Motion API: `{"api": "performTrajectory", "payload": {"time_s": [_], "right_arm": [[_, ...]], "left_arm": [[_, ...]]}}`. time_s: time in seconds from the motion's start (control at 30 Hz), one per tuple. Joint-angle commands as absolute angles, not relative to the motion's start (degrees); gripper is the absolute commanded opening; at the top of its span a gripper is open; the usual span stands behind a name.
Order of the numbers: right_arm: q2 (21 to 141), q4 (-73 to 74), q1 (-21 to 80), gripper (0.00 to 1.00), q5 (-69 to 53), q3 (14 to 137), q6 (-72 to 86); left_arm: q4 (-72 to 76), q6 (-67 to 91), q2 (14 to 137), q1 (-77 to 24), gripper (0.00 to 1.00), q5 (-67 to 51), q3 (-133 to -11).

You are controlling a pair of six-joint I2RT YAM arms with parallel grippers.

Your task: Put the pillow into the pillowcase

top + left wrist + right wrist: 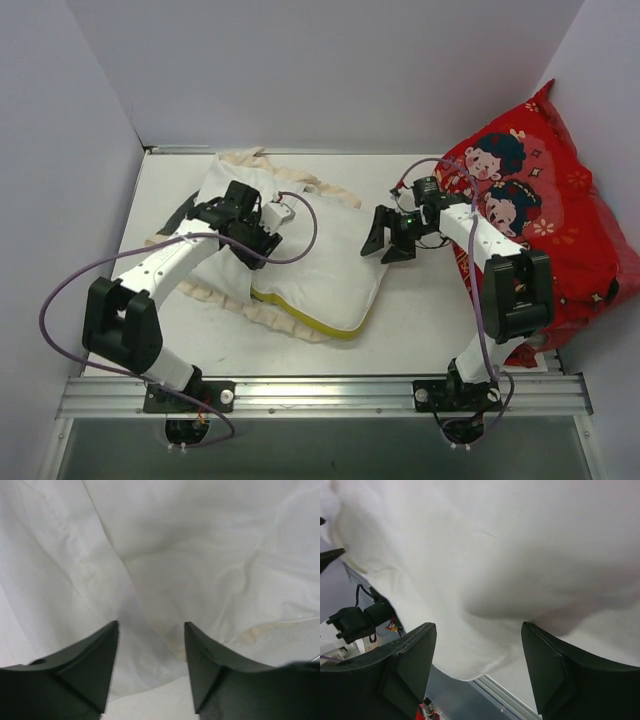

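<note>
Starting at the left gripper (258, 250): spread wide, pinching nothing, poised above the left part of the bedding. From its own wrist camera (151, 625), looks down past two dark fingers (90, 665) at creased white cloth (200, 555) (pillow or pillowcase, cannot tell from that close).

Over at the right gripper (385, 245): likewise spread, gripping nothing, hanging just beside the right edge of the pillow (335, 260). Whether touching it or not, cannot tell from above. From the right wrist (478, 625), faces a plump white bulge of pillow (520, 555) filling most of the view, with open space between the fingers (405, 670).

Outward from there:

- **Pillow:** in the middle of the table (420, 335), with a yellow strip (310, 325) along its near edge and its right half plainly uncovered.
- **Pillowcase (225, 185):** limp, to the left of the pillow and partly beneath it. Shows a cream frill (250, 158) at the far side, again at the near left, and peeking out under the yellow strip. Shows a dark grey patch (180, 215) at the left edge.
- **How far the pillow sits inside:** cannot tell.

Further right, behind the right arm: a big red cushion (560, 230) printed with cartoon children, leaning against the right wall. Along each arm, a loop of purple cable (60, 290).
</note>
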State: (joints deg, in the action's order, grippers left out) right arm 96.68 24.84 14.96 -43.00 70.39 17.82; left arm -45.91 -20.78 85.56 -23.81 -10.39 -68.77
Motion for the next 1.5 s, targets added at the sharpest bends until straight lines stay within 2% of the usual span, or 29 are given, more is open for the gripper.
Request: {"api": "performTrajectory", "payload": {"time_s": [0.0,0.07,0.1,0.17,0.23,0.37,0.4,0.5,0.57,0.67,0.77,0.8,0.83,0.9,0.93,0.97,1.03,1.1,1.17,1.23,1.47], "right_arm": [[95.19,34.01,11.78,0.7,-38.5,68.21,15.12],[95.53,34.89,11.86,0.71,-36.39,67.5,14.24],[96.23,34.98,12.04,0.71,-36.47,67.41,14.06],[99.39,34.63,12.39,0.69,-38.84,67.85,14.24],[103.07,34.37,13.44,0.61,-40.86,69.34,14.68],[105.91,30.17,13.97,0.44,-54.1,71.37,19.32],[105.39,28.58,14.06,0.39,-56.32,70.24,20.73],[101.09,18.49,14.76,0.33,-62.11,64.02,28.45],[97.48,11.7,15.55,0.29,-63.63,61.45,34.35],[94.93,11.86,15.56,0.26,-62.76,58.81,33.41],[93.43,15.11,14.86,0.24,-61.17,57.13,29.38],[93.08,16.6,14.68,0.25,-60.74,57.13,27.7],[92.12,20.79,14.94,0.26,-59.17,57.91,25.34],[90.89,24.24,14.68,0.37,-57.05,58.97,19.7],[89.49,26.61,14.33,0.43,-56.43,59.58,18.56],[88.95,27.41,13.72,0.54,-54.51,61.5,17.67],[88.24,28.56,11.35,0.68,-51.61,64.15,16.7],[90.16,28.65,8.8,0.77,-48.61,69.15,16.52],[92.54,28.65,7.74,0.83,-46.25,72.58,16.7],[96.48,28.91,6.95,0.84,-44.05,76.8,16.79],[108.1,28.48,7.12,0.84,-41.4,84.72,19.6]], "left_arm": [[-42.81,-20.04,88.32,-24.78,0.55,-3.34,-72.86],[-42.63,-20.48,89.2,-24.79,0.41,-4.3,-74.17],[-42.63,-20.65,89.73,-24.79,0.24,-5.35,-74.88],[-42.8,-21.7,90.17,-26.53,0.12,-10.51,-76.9],[-43.59,-23.46,90.7,-31.34,0.0,-14.31,-78.22],[-44.65,-22.59,97.18,-41.01,0.0,-25.29,-85.14],[-44.65,-21.98,98.77,-42.52,0.0,-31.84,-87.17],[-44.13,-21.36,103.95,-47.54,0.0,-37.96,-90.96],[-43.16,-20.83,105.02,-47.46,0.0,-40.77,-89.66],[-42.8,-23.81,102.57,-44.31,0.0,-41.57,-83.34],[-42.71,-27.41,94.6,-40.53,0.0,-39.82,-76.22],[-43.67,-28.12,92.92,-39.91,0.13,-38.86,-74.98],[-44.38,-29.26,91.51,-38.51,0.21,-37.98,-74.19],[-46.57,-29.1,88.08,-37.18,0.36,-35.78,-75.31],[-46.58,-27.09,87.28,-35.44,0.51,-35.08,-76.19],[-46.41,-25.59,86.14,-34.29,0.57,-34.2,-78.72],[-43.52,-19.2,85.96,-32.79,0.64,-29.12,-81.46],[-39.58,-14.7,87.53,-31.64,0.65,-21.32,-85.15],[-36.23,-13.1,90.94,-31.38,0.71,-16.55,-88.22],[-34.81,-10.57,94.2,-31.38,0.71,-9.19,-90.6],[-34.63,-7.38,111.5,-30.5,0.66,5.96,-103.17]]}}
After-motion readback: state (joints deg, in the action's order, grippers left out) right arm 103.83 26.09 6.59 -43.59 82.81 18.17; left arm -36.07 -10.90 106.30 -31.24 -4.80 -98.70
